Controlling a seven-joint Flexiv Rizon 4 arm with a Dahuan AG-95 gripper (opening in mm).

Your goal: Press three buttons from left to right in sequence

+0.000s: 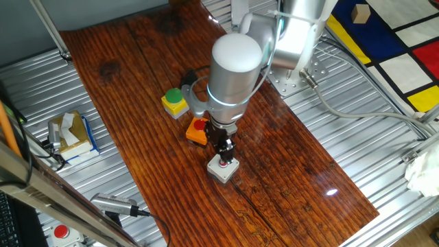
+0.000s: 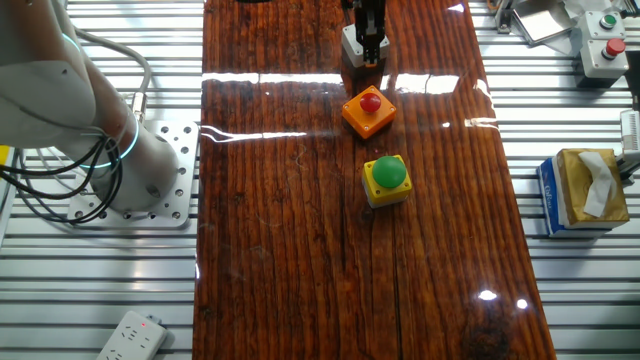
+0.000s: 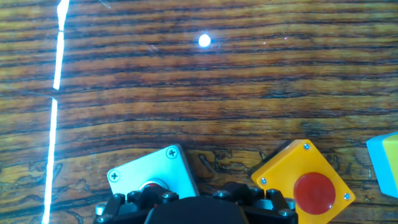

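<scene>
Because the pincer [image 1: 224,155] stands directly over the grey box [image 1: 223,169], its tips several centimetres above the red cap [image 1: 224,163], the main risk is an off-centre press: if the tips land on the cap's edge or on the housing, the light box may tip or slide on the glossy tabletop [image 1: 295,158] and the button may not register. Whether the pincer is spread or pressed together cannot be told; the hand view shows only its dark body over the cap. Judged from the sequence, this is the last of the three buttons. The orange box [image 1: 197,131] sits just beside the pincer, close enough for the wrist to brush it on a slanted withdrawal; the yellow box [image 1: 175,101] with its green cap lies beyond that, further off. Well apart, off the tabletop, lie a tissue box [image 1: 72,134] and a fourth red button in a whitish housing [image 2: 609,52]. Nothing obstructs a straight vertical lift.
</scene>
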